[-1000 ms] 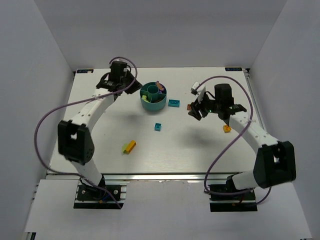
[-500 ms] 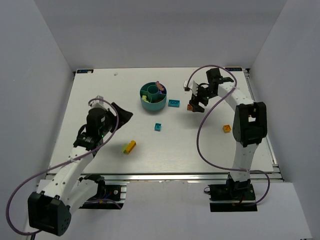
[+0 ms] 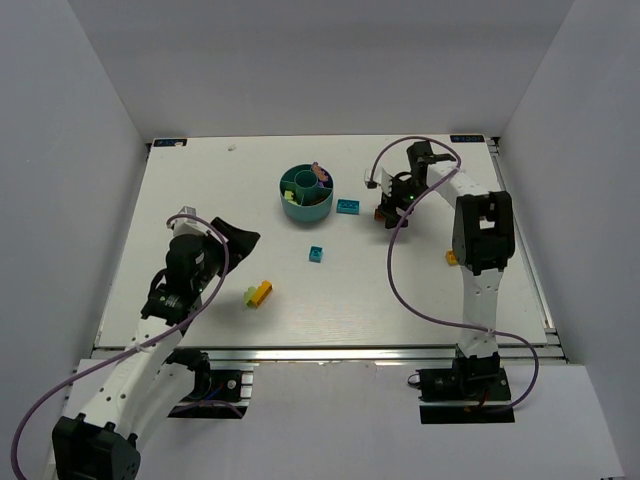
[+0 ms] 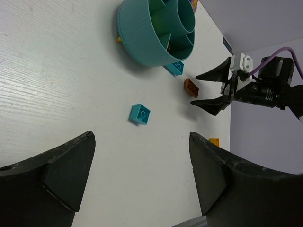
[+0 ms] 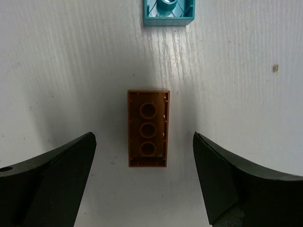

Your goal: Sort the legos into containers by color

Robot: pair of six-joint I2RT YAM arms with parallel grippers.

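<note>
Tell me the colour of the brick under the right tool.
Orange-brown. The brick shows best in the right wrist view, hollow side up.

the jaws of my right gripper stand wide of the orange brick, bare table on either side. a teal brick lies just past its far end, the bowl near behind that. ahead of my left gripper, the bowl and several bricks sit on the table.

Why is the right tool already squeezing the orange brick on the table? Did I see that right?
Not quite. The right tool is open, not squeezing: bare table shows on both sides of the orange brick. The brick does lie on the table. The right wrist view shows this.
</note>
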